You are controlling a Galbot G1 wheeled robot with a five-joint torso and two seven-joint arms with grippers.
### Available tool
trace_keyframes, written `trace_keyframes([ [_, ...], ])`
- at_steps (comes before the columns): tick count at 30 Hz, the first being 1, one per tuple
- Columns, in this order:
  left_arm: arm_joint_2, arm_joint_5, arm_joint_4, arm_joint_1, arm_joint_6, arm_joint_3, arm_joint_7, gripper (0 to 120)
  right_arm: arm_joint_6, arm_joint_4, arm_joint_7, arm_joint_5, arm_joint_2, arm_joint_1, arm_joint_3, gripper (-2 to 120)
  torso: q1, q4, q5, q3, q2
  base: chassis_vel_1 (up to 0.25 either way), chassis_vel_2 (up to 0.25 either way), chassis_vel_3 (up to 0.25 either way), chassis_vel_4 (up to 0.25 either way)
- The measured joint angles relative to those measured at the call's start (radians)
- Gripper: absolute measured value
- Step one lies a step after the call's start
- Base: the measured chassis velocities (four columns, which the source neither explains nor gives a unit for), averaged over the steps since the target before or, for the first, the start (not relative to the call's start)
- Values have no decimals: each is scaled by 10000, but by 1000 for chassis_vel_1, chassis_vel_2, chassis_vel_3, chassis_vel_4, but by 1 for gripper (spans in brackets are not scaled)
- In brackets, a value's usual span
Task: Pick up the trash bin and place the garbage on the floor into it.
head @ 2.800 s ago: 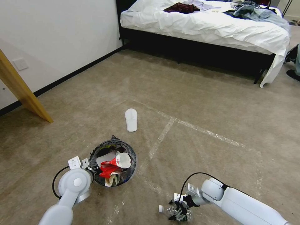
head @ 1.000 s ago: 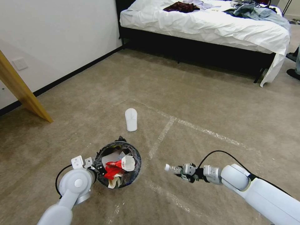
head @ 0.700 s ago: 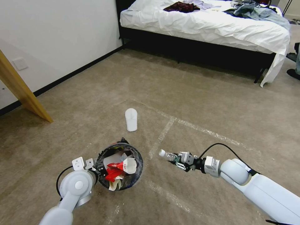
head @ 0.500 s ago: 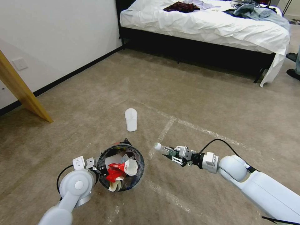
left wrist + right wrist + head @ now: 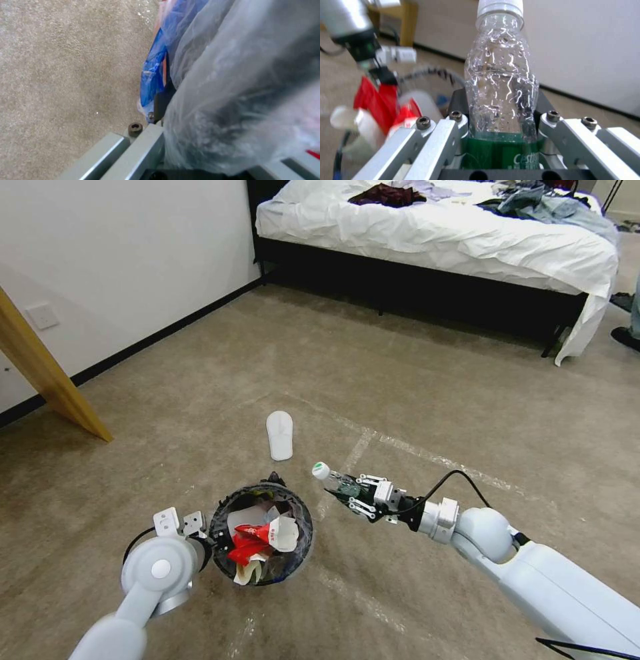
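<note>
My right gripper (image 5: 360,497) is clamped on 1 clear plastic bottle (image 5: 335,483) with a green label and white cap, held in the air just beside the trash bin (image 5: 263,534), cap toward the bin's far rim. My left gripper (image 5: 215,541) grips the bin's left rim, fingers closed on the bagged edge (image 5: 156,75), and the bin holds red wrappers (image 5: 241,541) and white paper. 1 white slipper (image 5: 279,434) lies on the floor (image 5: 413,400) beyond the bin.

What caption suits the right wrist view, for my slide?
Right gripper clamps a clear plastic bottle, cap forward, near the filled trash bin.
</note>
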Motion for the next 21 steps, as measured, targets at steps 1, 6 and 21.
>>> trace_keyframes([
  [1, 42, -193, -48, -39, -1, 14, -133, 0, 132, 4, -37, 58, 45, 30, -28, 25, 0, 0, 0, 0, 1, 0, 0, 0, 0],
  [6, 145, -648, -194, -118, -4, 39, -460, 0, 534, 42, -255, 135, 182, 139, -71, 25, 0, 0, 0, 0, 2, 0, 0, 0, 0],
  [21, 663, -2715, -916, -373, -15, 99, -1518, 0, 925, 388, -1481, 385, 1120, 1001, -921, 24, 0, 0, 0, 0, 1, 0, 0, 0, 0],
])
